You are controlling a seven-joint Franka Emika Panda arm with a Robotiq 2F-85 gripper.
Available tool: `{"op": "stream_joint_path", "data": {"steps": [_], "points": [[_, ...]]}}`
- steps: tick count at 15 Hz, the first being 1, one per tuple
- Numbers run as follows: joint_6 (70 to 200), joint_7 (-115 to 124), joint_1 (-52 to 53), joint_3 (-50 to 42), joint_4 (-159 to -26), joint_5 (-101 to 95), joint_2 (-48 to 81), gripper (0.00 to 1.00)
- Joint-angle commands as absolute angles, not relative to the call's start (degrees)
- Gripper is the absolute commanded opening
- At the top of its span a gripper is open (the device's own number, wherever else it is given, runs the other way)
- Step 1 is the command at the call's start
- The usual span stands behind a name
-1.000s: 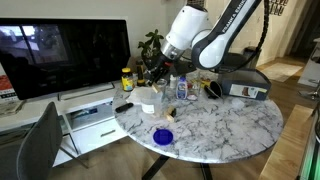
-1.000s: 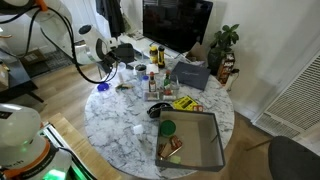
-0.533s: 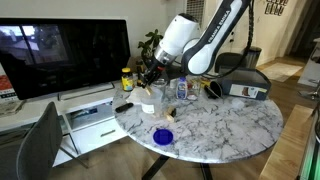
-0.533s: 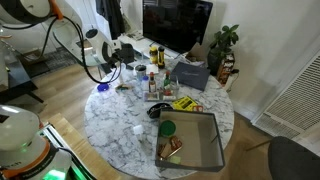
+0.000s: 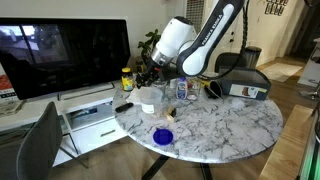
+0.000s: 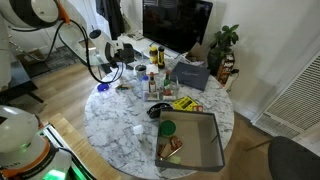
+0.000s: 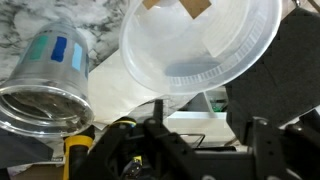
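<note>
A clear plastic cup [image 7: 200, 45] filled the wrist view, with 1 glass jar [image 7: 45, 85] just beside it. The pincer [image 5: 152, 76] hung above that cup at the counter's [image 5: 220, 125] edge near the television [image 5: 65, 55]; it stood more than half open; I could not tell whether the fingers were moving.

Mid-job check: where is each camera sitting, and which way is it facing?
Exterior view: low beside the table, facing across it to the TV; arm and gripper show by the cup.
Exterior view: high beyond the tray, looking down over the table toward the TV; arm enters at picture left.
Wrist view: on the wrist, close on the cup and a jar; dark fingers along the bottom edge.
Shared: both exterior views show table, TV, blue dish.
</note>
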State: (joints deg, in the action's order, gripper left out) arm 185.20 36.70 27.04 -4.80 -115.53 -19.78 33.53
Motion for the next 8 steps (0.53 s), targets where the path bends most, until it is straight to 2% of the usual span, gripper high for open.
{"op": "stream_joint_path", "data": {"steps": [1, 5, 8], "points": [[181.0, 38.2, 27.6, -5.2, -120.8, -19.0, 27.5, 0.98], [175.8, 40.2, 28.6, -6.4, -127.1, -19.1, 20.1, 1.0], [166.4, 40.3, 27.6, -4.9, -131.8, -18.4, 14.6, 1.0]]}}
